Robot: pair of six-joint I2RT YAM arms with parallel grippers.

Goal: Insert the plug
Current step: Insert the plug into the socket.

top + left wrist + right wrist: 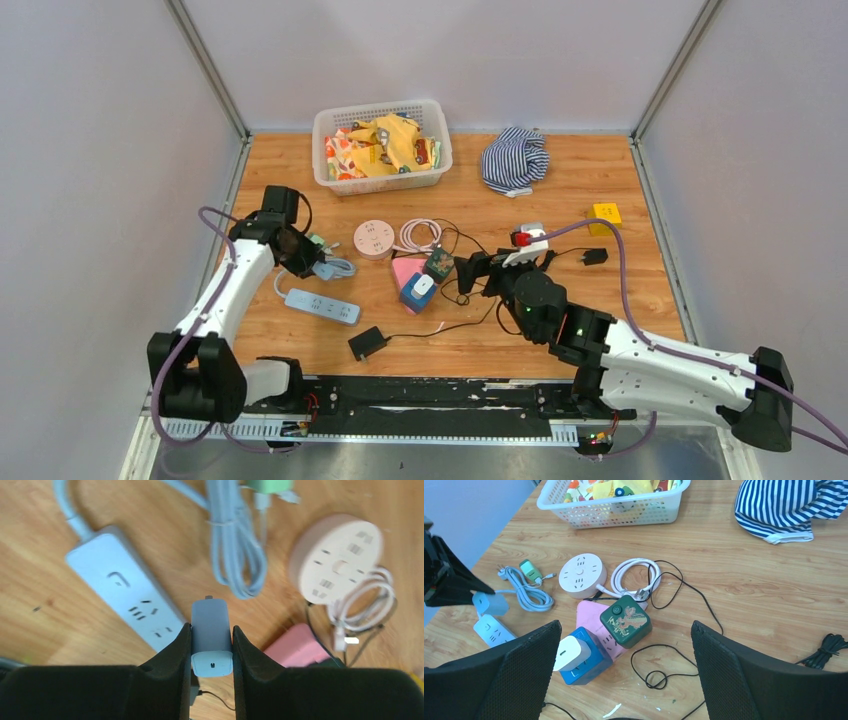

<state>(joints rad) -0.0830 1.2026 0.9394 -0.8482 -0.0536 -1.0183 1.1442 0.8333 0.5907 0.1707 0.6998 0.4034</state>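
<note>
Wood-grain table [270,170], plastic basket [385,183], striped cloth [515,158], matt plastic plug [211,630].

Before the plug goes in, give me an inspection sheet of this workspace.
Surface: wooden table.
Job's things: grey plug held near the power strip, not inserted.
Clutter: basket of packets, striped cloth, yellow block, round socket, blue cube socket, green cube, black adapter.
Grippers: left gripper shut on plug; right gripper open, empty.
Cables: bundled blue cable, white coil, loose black cord.
Surroundings: plain grey walls.
</note>
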